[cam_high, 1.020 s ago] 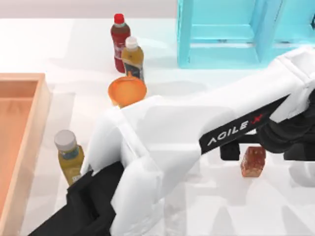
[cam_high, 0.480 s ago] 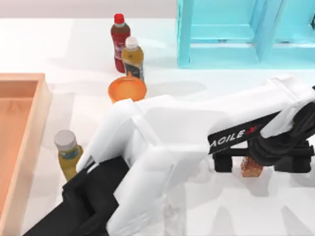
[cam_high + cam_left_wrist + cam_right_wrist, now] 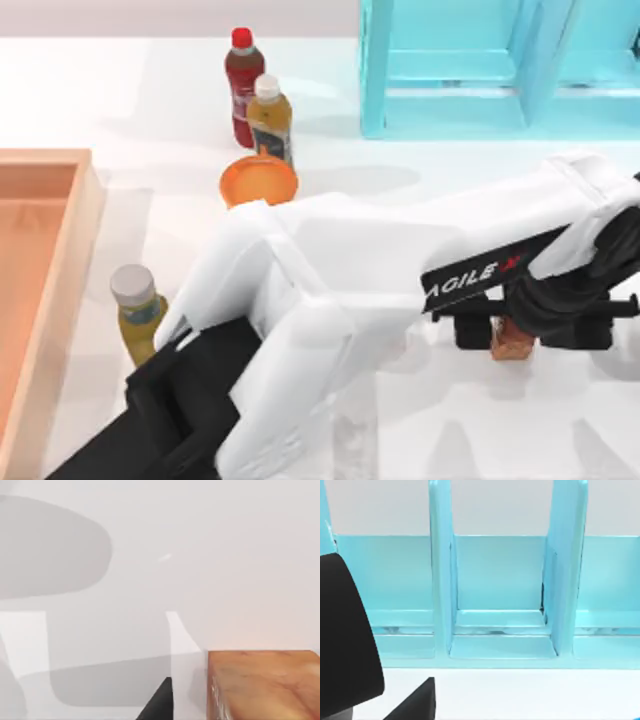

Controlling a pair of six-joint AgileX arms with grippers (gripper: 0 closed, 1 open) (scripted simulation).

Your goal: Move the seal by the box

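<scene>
The left claw (image 3: 517, 330) is reaching across the white bench (image 3: 400, 170) to its right side, its fingers closing against the small reddish-brown seal (image 3: 511, 340) sitting between them, well apart from the box (image 3: 60, 260).

seal (image 3: 511, 340) reddish-brown | box (image 3: 62, 260) pale orange-tan | cabinet (image 3: 450, 70) turquoise | bowl (image 3: 258, 182) orange | surface (image 3: 150, 100) white | left arm (image 3: 330, 300) white, black

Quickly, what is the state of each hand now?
Left hand: around the seal; closed or not, cannot be told.
Right hand: empty.
</scene>
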